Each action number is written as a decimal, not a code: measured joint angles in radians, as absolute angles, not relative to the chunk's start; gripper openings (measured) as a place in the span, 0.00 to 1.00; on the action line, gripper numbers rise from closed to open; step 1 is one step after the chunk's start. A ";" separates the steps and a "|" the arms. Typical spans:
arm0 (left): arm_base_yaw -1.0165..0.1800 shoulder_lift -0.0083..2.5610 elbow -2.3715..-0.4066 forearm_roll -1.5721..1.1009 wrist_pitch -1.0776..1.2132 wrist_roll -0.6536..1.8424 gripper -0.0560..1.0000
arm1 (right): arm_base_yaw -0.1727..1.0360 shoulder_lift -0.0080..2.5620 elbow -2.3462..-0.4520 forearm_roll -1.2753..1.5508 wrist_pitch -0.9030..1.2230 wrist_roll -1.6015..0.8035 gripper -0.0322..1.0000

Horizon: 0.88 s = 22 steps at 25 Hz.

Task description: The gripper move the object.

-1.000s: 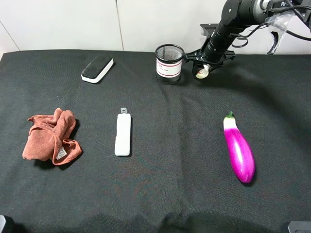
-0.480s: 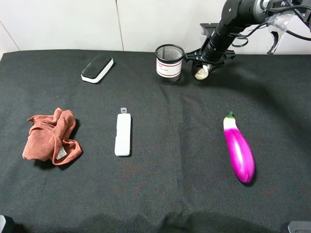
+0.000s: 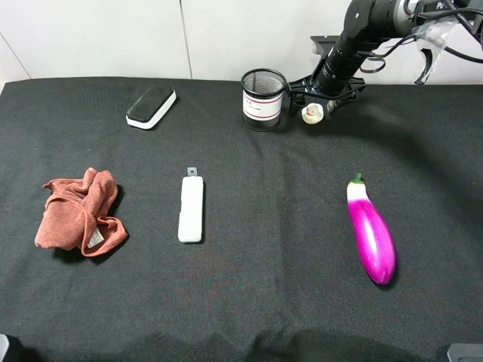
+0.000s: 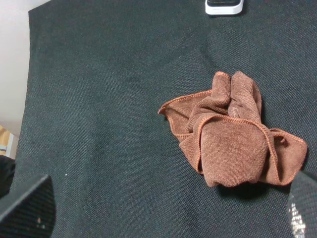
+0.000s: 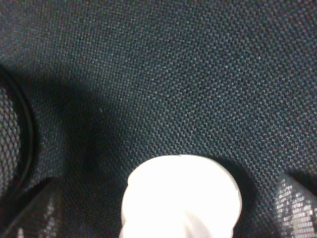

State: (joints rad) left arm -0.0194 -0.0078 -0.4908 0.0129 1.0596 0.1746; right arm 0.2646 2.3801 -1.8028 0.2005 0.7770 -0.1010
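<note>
The object [image 3: 310,113] is a small cream-white bulb resting on the black tablecloth at the back right, just right of the mesh cup. My right gripper [image 3: 315,105] hangs directly over it from the black arm. In the right wrist view the object [image 5: 181,198] sits between the two fingertips [image 5: 29,213], with a gap on each side, so the jaws are open and not touching it. My left gripper [image 4: 163,210] shows only in its own wrist view, its fingertips wide apart and open above the table's left side, holding nothing.
A black mesh cup [image 3: 263,98] stands close to the left of the object. A purple eggplant [image 3: 371,237] lies at the right, a long white bar [image 3: 192,209] in the middle, a rust-brown cloth [image 3: 79,211] at the left, and a black-and-white eraser [image 3: 151,105] at the back left.
The right gripper's jaws have opened and let go of the object, which now rests on the tablecloth beside the mesh cup. Nothing else has moved.
</note>
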 joint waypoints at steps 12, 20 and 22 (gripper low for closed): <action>-0.019 -0.008 -0.491 0.013 1.060 0.175 0.99 | 0.265 2.352 -1.804 0.187 0.850 -0.101 0.65; -0.019 -0.008 -0.491 0.013 1.060 0.175 0.99 | 0.265 2.314 -1.804 0.174 0.921 -0.101 0.65; -0.019 -0.008 -0.491 0.013 1.060 0.175 0.99 | 0.265 2.299 -1.804 0.171 0.940 -0.101 0.65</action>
